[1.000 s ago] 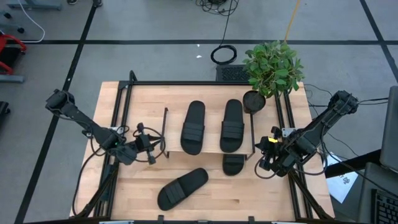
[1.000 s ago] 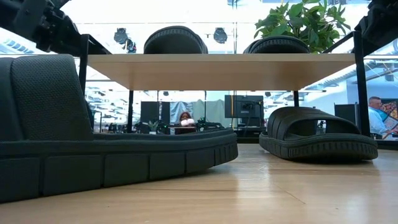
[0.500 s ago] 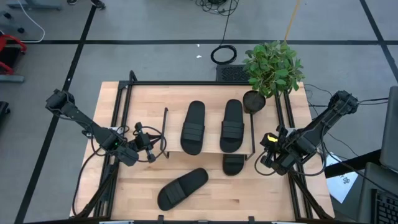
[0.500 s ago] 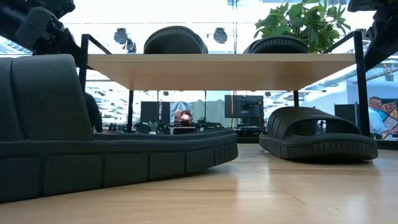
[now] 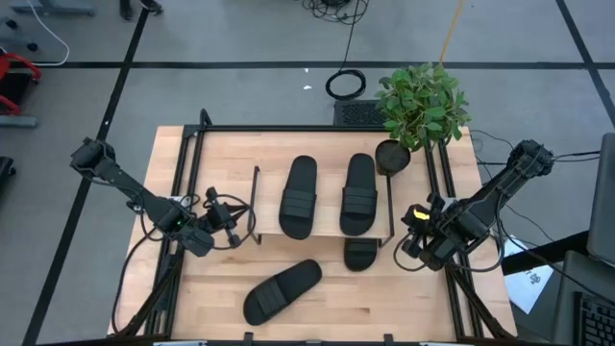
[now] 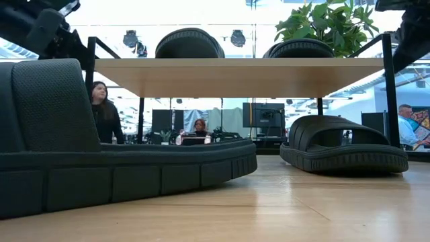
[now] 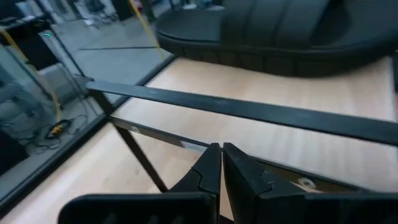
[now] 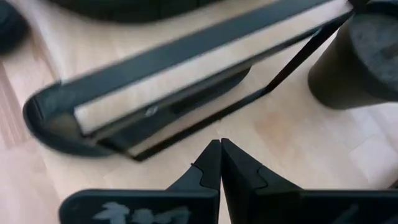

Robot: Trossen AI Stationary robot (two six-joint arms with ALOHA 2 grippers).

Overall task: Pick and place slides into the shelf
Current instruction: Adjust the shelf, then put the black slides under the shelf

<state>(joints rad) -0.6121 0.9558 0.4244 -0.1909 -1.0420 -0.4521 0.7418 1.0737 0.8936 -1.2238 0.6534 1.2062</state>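
Note:
The shelf [image 5: 322, 234] stands mid-table, and its light top board [image 6: 235, 74] carries two black slides [image 5: 298, 197] [image 5: 359, 195] lying flat on their soles. A third slide [image 5: 361, 254] [image 6: 346, 148] rests on the tabletop under the board, one end sticking out toward the near edge. The fourth slide [image 5: 282, 290] [image 6: 101, 161] lies slanted on the table near the front. My left gripper [image 5: 233, 231] [image 7: 221, 162] hovers shut by the shelf's left end frame. My right gripper [image 5: 411, 237] [image 8: 221, 158] hovers shut off the shelf's right end.
A potted plant [image 5: 421, 106] stands at the table's far right corner, its dark pot [image 8: 360, 56] close to the shelf's right end. Black rails [image 5: 183, 192] run along the table's sides. Bare wood [image 5: 413, 298] lies near the front right. People show in the room behind [image 6: 104, 111].
Both arms have shifted only slightly beside the shelf, with their fingers staying shut. No slide has moved. A person has walked into sight in the room behind the table.

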